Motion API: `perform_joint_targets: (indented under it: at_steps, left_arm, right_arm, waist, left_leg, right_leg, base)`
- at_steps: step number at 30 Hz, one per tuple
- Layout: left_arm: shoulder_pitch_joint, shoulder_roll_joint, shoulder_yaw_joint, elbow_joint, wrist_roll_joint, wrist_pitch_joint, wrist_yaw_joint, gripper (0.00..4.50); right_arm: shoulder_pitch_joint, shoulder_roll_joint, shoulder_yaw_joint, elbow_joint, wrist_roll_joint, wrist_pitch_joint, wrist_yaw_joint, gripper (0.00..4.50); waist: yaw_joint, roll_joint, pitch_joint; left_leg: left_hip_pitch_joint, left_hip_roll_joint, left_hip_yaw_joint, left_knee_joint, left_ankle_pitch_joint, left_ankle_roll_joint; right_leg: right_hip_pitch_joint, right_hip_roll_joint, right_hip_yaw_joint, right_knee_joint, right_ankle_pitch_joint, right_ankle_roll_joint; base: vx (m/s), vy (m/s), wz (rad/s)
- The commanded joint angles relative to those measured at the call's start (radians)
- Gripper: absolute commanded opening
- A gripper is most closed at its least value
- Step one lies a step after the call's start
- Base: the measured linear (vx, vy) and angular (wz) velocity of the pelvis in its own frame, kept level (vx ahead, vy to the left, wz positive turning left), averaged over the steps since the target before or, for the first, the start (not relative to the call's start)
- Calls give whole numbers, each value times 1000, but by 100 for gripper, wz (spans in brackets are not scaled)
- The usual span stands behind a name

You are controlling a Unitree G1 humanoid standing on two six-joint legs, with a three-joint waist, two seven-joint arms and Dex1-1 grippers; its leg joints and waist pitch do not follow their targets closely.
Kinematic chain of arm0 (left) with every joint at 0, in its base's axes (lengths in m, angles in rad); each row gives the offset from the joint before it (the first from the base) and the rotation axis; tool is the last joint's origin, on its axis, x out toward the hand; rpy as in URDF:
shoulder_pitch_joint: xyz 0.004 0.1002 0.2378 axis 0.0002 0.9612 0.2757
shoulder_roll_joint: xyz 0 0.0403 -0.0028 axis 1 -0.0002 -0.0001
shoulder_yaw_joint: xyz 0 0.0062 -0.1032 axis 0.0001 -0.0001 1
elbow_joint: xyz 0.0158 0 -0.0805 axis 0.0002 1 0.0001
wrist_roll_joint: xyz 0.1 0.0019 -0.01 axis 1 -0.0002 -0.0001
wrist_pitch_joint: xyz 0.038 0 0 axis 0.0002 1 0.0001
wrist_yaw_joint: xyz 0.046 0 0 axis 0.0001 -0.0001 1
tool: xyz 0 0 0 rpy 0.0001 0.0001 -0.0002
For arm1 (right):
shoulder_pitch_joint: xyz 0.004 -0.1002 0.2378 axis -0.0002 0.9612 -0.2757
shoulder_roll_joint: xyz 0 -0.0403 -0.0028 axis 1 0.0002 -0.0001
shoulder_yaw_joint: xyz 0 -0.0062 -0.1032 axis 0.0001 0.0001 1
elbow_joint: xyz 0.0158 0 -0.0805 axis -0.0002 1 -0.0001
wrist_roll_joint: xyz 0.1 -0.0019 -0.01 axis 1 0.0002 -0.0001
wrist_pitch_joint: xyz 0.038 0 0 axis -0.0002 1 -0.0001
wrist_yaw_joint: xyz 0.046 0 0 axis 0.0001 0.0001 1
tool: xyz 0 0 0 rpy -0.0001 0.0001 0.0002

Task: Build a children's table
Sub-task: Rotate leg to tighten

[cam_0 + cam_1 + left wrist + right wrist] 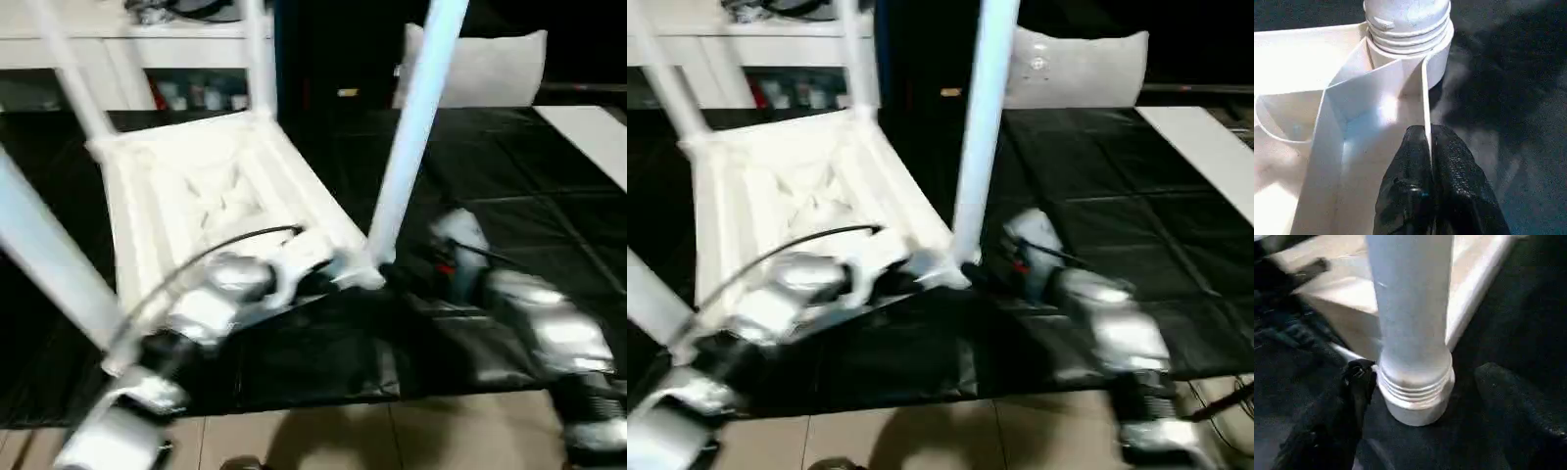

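Head views, table top: we see the white plastic table top lying ribbed underside up on the black-covered work table, with four white legs standing up from its corners.
Head views, near leg: the leg at the corner nearest our right arm rises out of its round corner socket.
Head views, left gripper: our left gripper sits at the top's edge just beside that socket.
Head views, right gripper: our right gripper lies on the far side of the same socket, low over the black cover.
Head views, background: a white cabinet stands behind the table top.
Left wrist view, left gripper: our two black fingers are pinched onto a thin white rib wall of the top, just short of the threaded leg base.
Right wrist view, right gripper: our fingers stand spread on either side of the leg's threaded base, not clamping it.
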Motion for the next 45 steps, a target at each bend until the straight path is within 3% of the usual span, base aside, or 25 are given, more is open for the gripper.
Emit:
perform_joint_targets:
  at_steps: [1,8,10,16,27,35,36,38,40,43,44,45]
  left_arm:
    - [16,26,-46,-25,-7,-51,-100,0]
    - [34,97,-89,-61,-21,-120,-265,0]
    - [37,112,-109,-83,-22,-141,-315,0]
    - [30,107,-124,-89,-17,-152,-336,0]
    - [34,111,-125,-85,-13,-158,-352,0]
    - [46,108,-113,-81,-17,-123,-327,0]
    - [45,93,-98,-80,-26,-91,-302,0]
    - [41,66,-74,-82,-38,-40,-257,0]
    - [38,49,-63,-84,-41,-8,-226,0]
    - [32,14,-48,-95,-40,61,-161,0]
    - [24,-20,-38,-93,-30,101,-99,0]
    - [18,-42,-32,-90,-22,127,-58,0]
  right_arm:
    - [4,-35,15,-15,15,-37,93,371]
    - [-1,-86,66,9,15,-128,262,371]
    - [-9,-75,99,30,-1,-170,290,354]
    - [-23,-41,115,57,12,-173,327,306]
    - [-40,-31,138,91,69,-76,424,214]
    - [-21,-26,142,79,85,-48,459,206]
    - [-10,-14,138,63,96,-35,444,206]
    - [4,12,128,40,102,-11,389,206]
    - [3,35,123,39,87,5,322,206]
    - [-16,104,99,67,36,41,125,206]
    - [-34,156,79,87,10,69,-7,206]
    - [-46,190,65,98,-5,87,-90,206]
  waist:
    - [6,-5,-69]
    - [26,-1,-71]
    - [28,-2,-72]
    - [45,-1,-73]
    - [46,-2,-72]
    - [46,-2,-72]
    - [47,3,-72]
    - [47,1,-72]
    - [44,1,-69]
    - [32,0,-60]
    - [18,7,-50]
    - [-6,4,-48]
  left_leg:
    - [8,88,-44,-62,-110,72]
    - [10,97,-47,-64,-123,62]
    - [9,98,-47,-63,-111,62]
    - [12,104,-46,-63,-114,53]
    - [10,101,-47,-64,-114,47]
    - [10,99,-46,-63,-112,47]
    - [11,100,-47,-63,-115,44]
    - [11,103,-48,-64,-119,40]
    - [14,105,-50,-67,-127,34]
    - [21,94,-47,-67,-176,13]
    - [27,89,-50,-66,-229,-4]
    - [34,87,-56,-65,-285,-24]
  right_leg:
    - [55,-128,95,-87,-299,10]
    - [53,-134,97,-83,-302,-5]
    - [51,-134,99,-78,-274,-21]
    - [51,-138,102,-74,-272,-40]
    - [53,-137,100,-78,-301,-20]
    - [53,-137,99,-80,-309,-15]
    - [52,-136,99,-80,-312,-15]
    - [52,-138,101,-79,-304,-20]
    - [50,-137,99,-84,-317,-23]
    - [47,-138,91,-106,-434,10]
    - [46,-135,76,-122,-518,34]
    - [50,-132,55,-141,-586,69]
  base:
    - [0,0,0]
    - [0,0,0]
    - [0,0,0]
    - [0,0,0]
    - [0,0,0]
    - [0,0,0]
    - [0,0,0]
    - [0,0,0]
    - [0,0,0]
    - [0,0,0]
    - [0,0,0]
    - [0,0,0]
